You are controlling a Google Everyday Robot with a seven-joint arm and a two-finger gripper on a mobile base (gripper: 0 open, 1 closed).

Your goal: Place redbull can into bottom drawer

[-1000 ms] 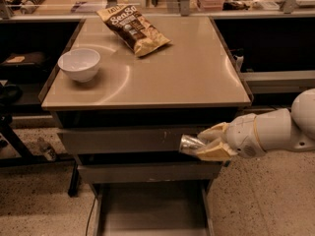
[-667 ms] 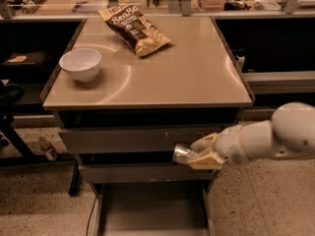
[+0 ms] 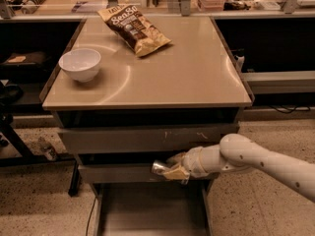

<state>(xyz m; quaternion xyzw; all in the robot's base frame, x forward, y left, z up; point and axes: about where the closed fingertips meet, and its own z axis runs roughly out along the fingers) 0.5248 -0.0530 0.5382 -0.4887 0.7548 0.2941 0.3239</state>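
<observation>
My gripper (image 3: 173, 169) reaches in from the right on a white arm and is shut on the redbull can (image 3: 160, 168). The can lies sideways with its shiny end pointing left. It hangs in front of the middle drawer's grey front (image 3: 123, 173), above the open bottom drawer (image 3: 147, 210). The bottom drawer is pulled out at the frame's lower edge and shows a flat grey floor with thin side rails.
A brown chip bag (image 3: 134, 27) and a white bowl (image 3: 79, 64) lie on the cabinet's beige top (image 3: 187, 77). The top drawer front (image 3: 142, 139) is closed. Dark shelving stands left and right. Speckled floor surrounds the cabinet.
The arm has moved left and down with the can, from beside the cabinet's right edge to in front of the middle drawer above the open bottom drawer.
</observation>
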